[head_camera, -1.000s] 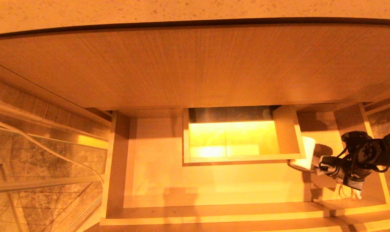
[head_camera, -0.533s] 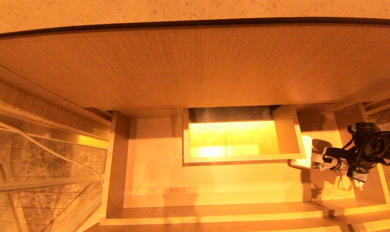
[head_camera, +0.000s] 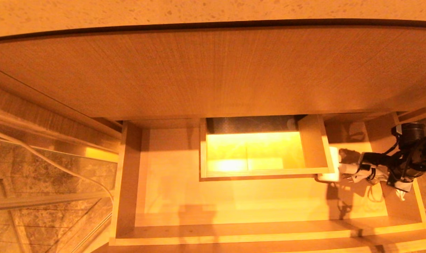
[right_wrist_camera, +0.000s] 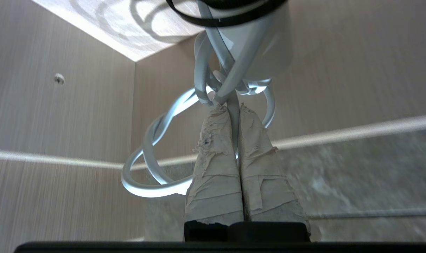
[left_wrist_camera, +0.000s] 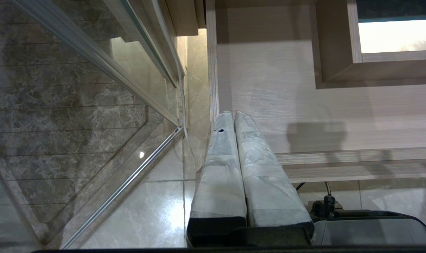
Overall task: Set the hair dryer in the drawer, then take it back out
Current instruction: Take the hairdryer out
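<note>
Head view: the wide, shallow, light wood-grain drawer [head_camera: 234,207] stands pulled out, with a rectangular boxed cut-out [head_camera: 255,151] at its centre; the white, smooth plastic hair dryer [head_camera: 334,165] is in the drawer's right-hand part, just beside the cut-out's right wall, and the right tool [head_camera: 350,165], black with trailing cables, reaches to it from the right. Above the drawer a much taller wood-grain panel [head_camera: 213,73] runs under a speckled stone surface [head_camera: 213,8]; a glass partition with metal rail [head_camera: 51,175] and marbled tiles lie to the left. Left wrist view: the left tool [left_wrist_camera: 230,117], its tape-wrapped fingers [left_wrist_camera: 220,168] pressed together on nothing, is parked outside the drawer's left side over the pale tiled floor [left_wrist_camera: 156,211]. Right wrist view: the right tool [right_wrist_camera: 234,107] has its wrapped fingers [right_wrist_camera: 216,165] drawn narrowly together, apparently pinching a strand of the looped white power cord [right_wrist_camera: 156,154] just below the dryer body [right_wrist_camera: 262,45], not the body itself. Whether this is the placing or the retrieval cannot be told. For a lift, a cord-only grip would probably let the dryer swing and strike the drawer's right wall or the cut-out; a slow, vertical rise, or a regrasp on the barrel, would be safer.
</note>
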